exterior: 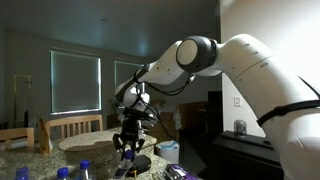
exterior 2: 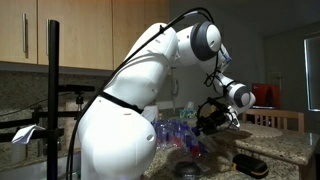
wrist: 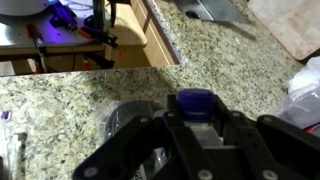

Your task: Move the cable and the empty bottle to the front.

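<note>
The Robotiq gripper (exterior: 127, 148) is pictured low over the granite counter (wrist: 80, 90). In the wrist view the empty bottle (wrist: 135, 118) (clear, tilted, blue cap (wrist: 197, 102) nearest the tool) is framed right against it, and the jaws are already closed on it. The bottle step is judged to be in hand: a firm hold must be secured before it is carried to the front, and the dark coil (exterior 2: 250, 163), taken to be the cable, is yet to be handled.

Arm (exterior: 250, 58) arched over and down — gripper (exterior: 126, 150) low, pointing more sideways than down, closed on the bottle
</note>
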Controlling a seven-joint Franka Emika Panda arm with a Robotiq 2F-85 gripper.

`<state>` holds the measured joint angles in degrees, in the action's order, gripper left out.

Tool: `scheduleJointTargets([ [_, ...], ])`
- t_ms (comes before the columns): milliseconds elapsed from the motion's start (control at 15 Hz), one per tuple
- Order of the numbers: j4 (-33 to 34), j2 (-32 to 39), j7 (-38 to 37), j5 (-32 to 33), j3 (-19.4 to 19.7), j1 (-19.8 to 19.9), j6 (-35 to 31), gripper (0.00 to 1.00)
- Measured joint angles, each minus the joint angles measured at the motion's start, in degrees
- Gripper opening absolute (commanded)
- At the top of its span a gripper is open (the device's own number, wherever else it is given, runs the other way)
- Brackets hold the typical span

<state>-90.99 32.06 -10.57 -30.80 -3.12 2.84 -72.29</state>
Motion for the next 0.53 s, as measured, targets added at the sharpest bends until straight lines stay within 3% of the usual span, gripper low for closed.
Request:
scheduleJointTargets([
  [533, 19.4, 19.1, -0.9, -6.5, -0.6, -0.2, 21.6, 0.14],
])
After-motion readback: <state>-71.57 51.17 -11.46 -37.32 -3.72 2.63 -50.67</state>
